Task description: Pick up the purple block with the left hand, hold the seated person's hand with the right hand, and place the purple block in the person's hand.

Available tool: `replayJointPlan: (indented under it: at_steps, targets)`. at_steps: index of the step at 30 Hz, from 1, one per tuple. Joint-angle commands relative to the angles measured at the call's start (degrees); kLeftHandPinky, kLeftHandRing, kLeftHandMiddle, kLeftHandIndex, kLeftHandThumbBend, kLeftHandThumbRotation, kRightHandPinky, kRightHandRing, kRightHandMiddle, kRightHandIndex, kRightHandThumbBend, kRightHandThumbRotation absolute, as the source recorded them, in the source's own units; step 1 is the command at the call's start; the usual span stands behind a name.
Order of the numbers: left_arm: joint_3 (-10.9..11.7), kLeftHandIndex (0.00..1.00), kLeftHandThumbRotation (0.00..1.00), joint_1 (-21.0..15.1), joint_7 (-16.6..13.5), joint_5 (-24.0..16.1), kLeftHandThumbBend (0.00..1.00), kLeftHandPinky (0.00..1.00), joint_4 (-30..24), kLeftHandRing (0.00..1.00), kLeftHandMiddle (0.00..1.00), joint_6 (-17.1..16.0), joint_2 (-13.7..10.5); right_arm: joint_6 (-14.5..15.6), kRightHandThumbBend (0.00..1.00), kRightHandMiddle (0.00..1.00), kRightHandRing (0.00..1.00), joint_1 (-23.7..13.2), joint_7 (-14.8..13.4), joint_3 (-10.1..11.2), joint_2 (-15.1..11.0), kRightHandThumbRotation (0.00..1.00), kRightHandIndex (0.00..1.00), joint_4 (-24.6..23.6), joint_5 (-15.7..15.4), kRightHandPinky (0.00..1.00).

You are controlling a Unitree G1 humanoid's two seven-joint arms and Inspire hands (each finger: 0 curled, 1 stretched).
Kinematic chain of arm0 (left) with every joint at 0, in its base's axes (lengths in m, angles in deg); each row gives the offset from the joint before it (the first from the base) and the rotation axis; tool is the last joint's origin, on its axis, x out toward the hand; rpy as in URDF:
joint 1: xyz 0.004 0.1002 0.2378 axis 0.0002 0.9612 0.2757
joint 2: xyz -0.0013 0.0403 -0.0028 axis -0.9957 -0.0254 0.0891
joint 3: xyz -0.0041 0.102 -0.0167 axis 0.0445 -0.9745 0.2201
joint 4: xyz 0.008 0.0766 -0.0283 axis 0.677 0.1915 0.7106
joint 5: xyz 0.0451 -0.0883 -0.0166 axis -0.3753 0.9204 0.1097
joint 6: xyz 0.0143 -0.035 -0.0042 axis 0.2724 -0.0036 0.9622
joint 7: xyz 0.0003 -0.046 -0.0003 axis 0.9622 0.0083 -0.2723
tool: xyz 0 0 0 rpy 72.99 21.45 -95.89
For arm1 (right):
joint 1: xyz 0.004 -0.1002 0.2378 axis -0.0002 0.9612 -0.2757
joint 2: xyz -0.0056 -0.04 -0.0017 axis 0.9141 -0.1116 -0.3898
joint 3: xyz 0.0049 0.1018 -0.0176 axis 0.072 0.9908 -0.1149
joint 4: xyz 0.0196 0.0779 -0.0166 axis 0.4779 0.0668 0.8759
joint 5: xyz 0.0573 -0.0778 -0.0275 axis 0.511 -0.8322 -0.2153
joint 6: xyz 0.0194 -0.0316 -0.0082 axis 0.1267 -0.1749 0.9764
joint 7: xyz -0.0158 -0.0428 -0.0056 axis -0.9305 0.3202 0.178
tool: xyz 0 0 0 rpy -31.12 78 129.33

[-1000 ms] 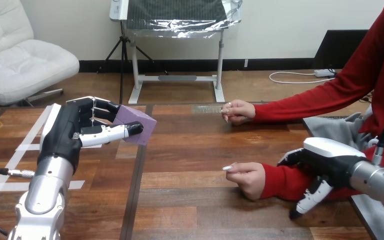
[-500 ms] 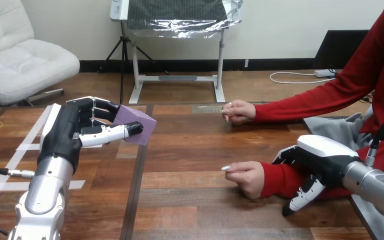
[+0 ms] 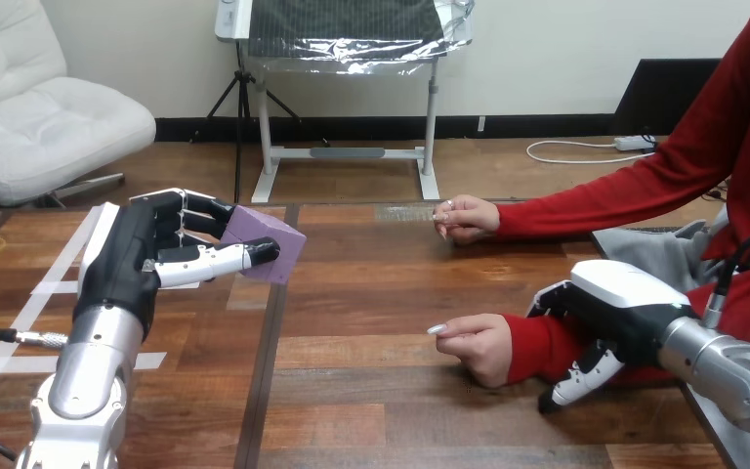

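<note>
Illumination is bright, even and diffuse. The wooden table [image 3: 391,293] carries a mild sheen across its planks, with no hard glare. The white shell of the right hand [image 3: 610,298] shows a soft highlight (as does the silver left forearm [image 3: 93,366]). A faint, soft-edged shadow lies under the person's near hand [image 3: 477,344].

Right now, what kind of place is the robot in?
Probably a robot test lab, not a home: the wooden table carries white tape marks, the robot's left hand holds a purple block, and the person's nearer hand lies on the table.
</note>
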Motion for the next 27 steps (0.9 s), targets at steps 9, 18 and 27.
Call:
replayJointPlan:
  at_steps: [9,18,27]
  targets:
    - [0.8,0.42,0.00,-1.9,-0.2,0.5,0.50,0.35,-3.9,0.39,0.42,-0.7,0.5,0.3,0.87,0.51,0.45,-3.9,-2.3,-1.7,1.5,0.18,0.52,2.7,-1.3,0.39]
    - [0.8,0.42,0.00,-1.7,-0.2,0.1,0.51,0.34,-4.0,0.39,0.42,-1.2,0.2,0.9,0.87,0.42,0.33,-4.9,-2.1,-2.5,1.3,0.17,0.45,4.2,-1.8,0.26]
    - [0.9,0.42,0.00,-1.5,-0.1,0.4,0.50,0.34,-4.5,0.39,0.43,-0.7,0.2,1.3,0.86,0.35,0.26,-5.6,-2.6,-3.0,1.1,0.20,0.39,5.5,-2.3,0.19]
